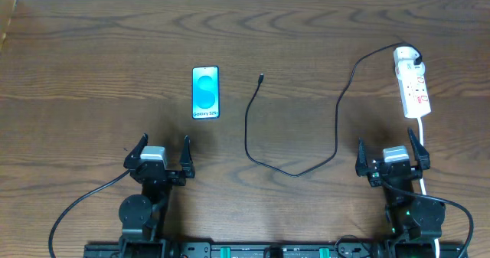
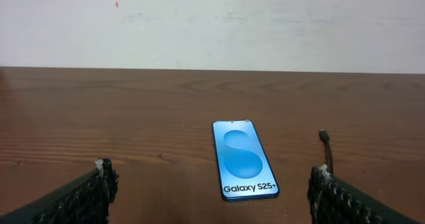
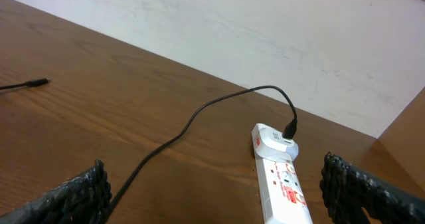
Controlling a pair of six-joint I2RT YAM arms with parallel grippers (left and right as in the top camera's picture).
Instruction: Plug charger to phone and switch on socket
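Observation:
The phone (image 1: 206, 93) lies flat on the table, blue screen up, ahead of my left gripper (image 1: 159, 152), which is open and empty; it also shows in the left wrist view (image 2: 244, 159). The black charger cable (image 1: 291, 168) loops across the table from its free connector tip (image 1: 261, 77) to a white plug (image 1: 406, 57) seated in the far end of the white socket strip (image 1: 414, 92). My right gripper (image 1: 393, 153) is open and empty just short of the strip (image 3: 282, 184). The connector tip (image 2: 323, 135) lies to the right of the phone.
The strip's white cord (image 1: 424, 147) runs back past my right gripper toward the table's near edge. A white wall (image 2: 212, 24) borders the far side of the table.

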